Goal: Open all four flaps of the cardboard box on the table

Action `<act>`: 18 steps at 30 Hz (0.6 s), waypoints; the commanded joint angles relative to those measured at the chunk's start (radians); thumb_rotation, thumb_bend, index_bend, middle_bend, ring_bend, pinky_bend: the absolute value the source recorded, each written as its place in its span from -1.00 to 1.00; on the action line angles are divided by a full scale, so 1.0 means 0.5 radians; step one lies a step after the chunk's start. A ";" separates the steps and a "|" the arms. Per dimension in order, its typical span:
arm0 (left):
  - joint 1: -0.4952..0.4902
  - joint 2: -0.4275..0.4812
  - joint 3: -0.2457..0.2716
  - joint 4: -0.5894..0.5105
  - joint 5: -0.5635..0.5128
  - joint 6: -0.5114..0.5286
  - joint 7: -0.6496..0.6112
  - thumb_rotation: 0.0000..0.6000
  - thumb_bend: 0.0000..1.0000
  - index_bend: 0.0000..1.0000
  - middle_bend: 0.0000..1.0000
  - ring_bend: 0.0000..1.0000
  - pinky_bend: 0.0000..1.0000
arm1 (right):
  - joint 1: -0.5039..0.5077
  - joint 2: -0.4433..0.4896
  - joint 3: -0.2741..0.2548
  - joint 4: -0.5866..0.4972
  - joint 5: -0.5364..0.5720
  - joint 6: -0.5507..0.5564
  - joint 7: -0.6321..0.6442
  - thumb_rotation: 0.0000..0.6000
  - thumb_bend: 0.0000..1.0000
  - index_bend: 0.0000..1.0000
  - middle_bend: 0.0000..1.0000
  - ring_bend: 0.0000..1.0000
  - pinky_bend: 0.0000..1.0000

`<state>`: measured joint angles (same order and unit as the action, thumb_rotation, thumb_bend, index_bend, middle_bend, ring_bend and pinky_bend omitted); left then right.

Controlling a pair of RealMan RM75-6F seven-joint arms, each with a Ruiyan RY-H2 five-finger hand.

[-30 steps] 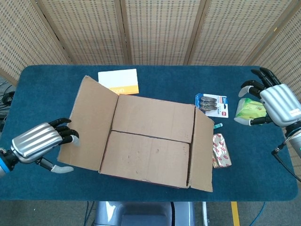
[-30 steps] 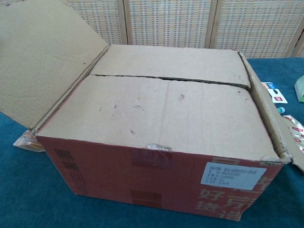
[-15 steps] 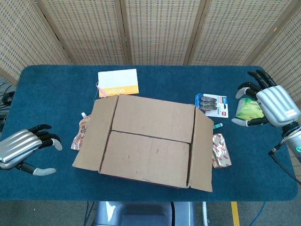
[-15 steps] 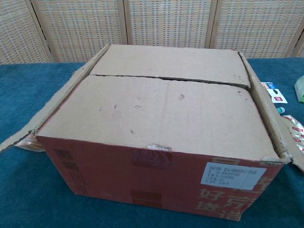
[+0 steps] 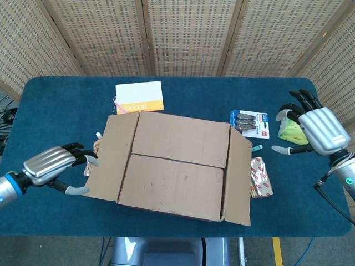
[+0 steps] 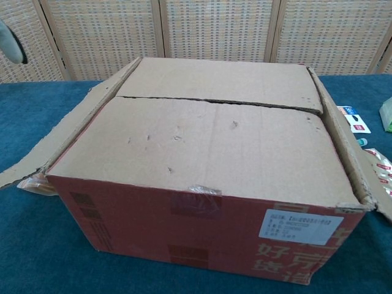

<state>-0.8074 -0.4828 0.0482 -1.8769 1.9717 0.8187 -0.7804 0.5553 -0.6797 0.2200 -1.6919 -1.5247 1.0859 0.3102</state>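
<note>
The cardboard box (image 5: 180, 166) sits mid-table with its two long top flaps (image 6: 208, 147) lying flat and closed, meeting at a seam. The left side flap (image 5: 108, 158) is folded outward and slopes down, also seen in the chest view (image 6: 58, 144). The right side flap (image 5: 239, 177) hangs outward too. My left hand (image 5: 52, 166) hovers just left of the left flap's outer edge, fingers apart and holding nothing; one fingertip (image 6: 12, 43) shows at the chest view's top left. My right hand (image 5: 316, 130) is far right, fingers spread and empty.
A white and orange booklet (image 5: 140, 97) lies behind the box. A blister pack (image 5: 250, 123), a green packet (image 5: 291, 130) by my right hand and a snack packet (image 5: 260, 177) lie right of the box. A pouch (image 5: 97, 149) peeks from under the left flap.
The left flap, held up a second ago, has dropped outward. My left hand pulled away to the left, then came back beside the flap's edge. My right hand drifted slightly.
</note>
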 commanded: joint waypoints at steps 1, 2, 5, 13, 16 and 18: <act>-0.057 -0.057 -0.055 -0.031 -0.073 -0.072 0.051 -0.73 -0.97 -0.53 -0.61 -0.50 -0.77 | -0.005 -0.009 -0.013 -0.027 0.001 -0.009 -0.044 0.30 -0.94 -0.33 -0.40 -0.85 -0.96; -0.061 -0.063 -0.063 -0.035 -0.085 -0.075 0.062 -0.73 -0.97 -0.53 -0.61 -0.50 -0.77 | -0.006 -0.010 -0.017 -0.038 0.003 -0.015 -0.053 0.30 -0.95 -0.34 -0.41 -0.85 -0.96; -0.061 -0.084 -0.091 -0.042 -0.129 -0.058 0.103 -0.74 -0.98 -0.53 -0.62 -0.50 -0.77 | -0.006 -0.017 -0.026 -0.084 0.003 -0.028 -0.066 0.30 -0.99 -0.40 -0.44 -0.85 -0.96; 0.045 -0.116 -0.191 -0.053 -0.385 0.120 0.283 -0.74 -0.99 -0.53 -0.62 -0.50 -0.77 | 0.027 -0.097 -0.027 -0.234 0.005 -0.059 -0.149 0.29 -1.00 -0.56 -0.57 -0.91 -0.96; 0.112 -0.129 -0.216 -0.056 -0.461 0.229 0.338 -0.73 -1.00 -0.53 -0.62 -0.50 -0.77 | 0.047 -0.153 -0.025 -0.270 0.008 -0.068 -0.188 0.29 -1.00 -0.62 -0.61 -0.93 -0.96; 0.161 -0.133 -0.229 -0.058 -0.503 0.307 0.373 -0.73 -1.00 -0.53 -0.62 -0.50 -0.77 | 0.067 -0.195 -0.023 -0.284 0.013 -0.085 -0.227 0.30 -1.00 -0.68 -0.64 -0.95 -0.96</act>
<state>-0.7559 -0.5440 -0.0538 -1.9039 1.7482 0.9335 -0.6167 0.5812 -0.7650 0.2072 -1.8270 -1.5206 1.0496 0.2086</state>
